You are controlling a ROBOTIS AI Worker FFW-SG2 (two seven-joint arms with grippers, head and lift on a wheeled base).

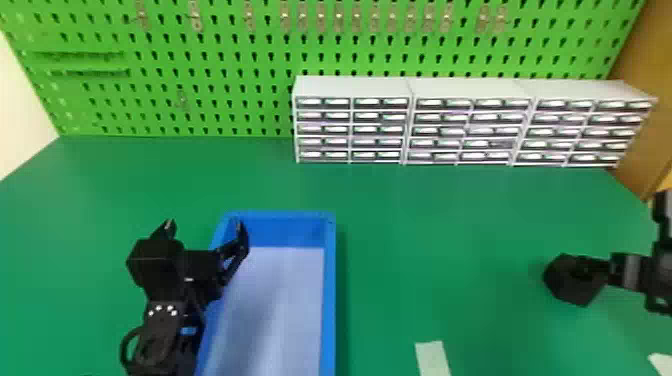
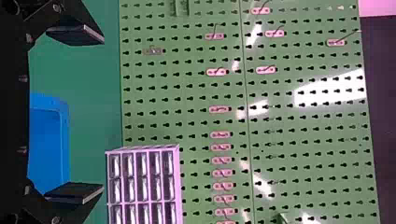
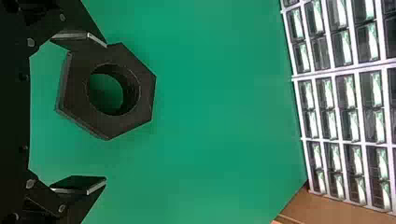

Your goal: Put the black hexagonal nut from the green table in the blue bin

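Right wrist view has the right gripper [image 3: 106, 112] unclenched, its two flat fingers spread wide and grasping nothing, presumably to leave room for something as broad as the black hexagonal nut [image 3: 76, 88]; the nut sits off-centre in that gap, close by one finger and well apart from the other, and whether the near finger touches it I cannot tell; its round hole shows green through it, so it seems to lie flat on the table, which should offer its side faces to the fingers. Judging by this, the step in hand is lining up for the grasp; the gripper probably needs to shift a little toward the nut's side before it closes, or one finger could push the nut askew or catch on its edge. Farther out, the head view puts the blue bin [image 1: 328, 295] well apart from the nut, toward the robot's left; the bin is wide and open at the top, so a release over its pale floor ought to be forgiving, once the nut has been lifted over the wall. Left gripper [image 1: 206, 227] is parked at the bin's left wall, released and empty, perhaps held aside for the right arm's work; behind everything, small drawer units [image 1: 350, 120] stand against the green pegboard [image 1: 200, 65], out of the likely carrying path.
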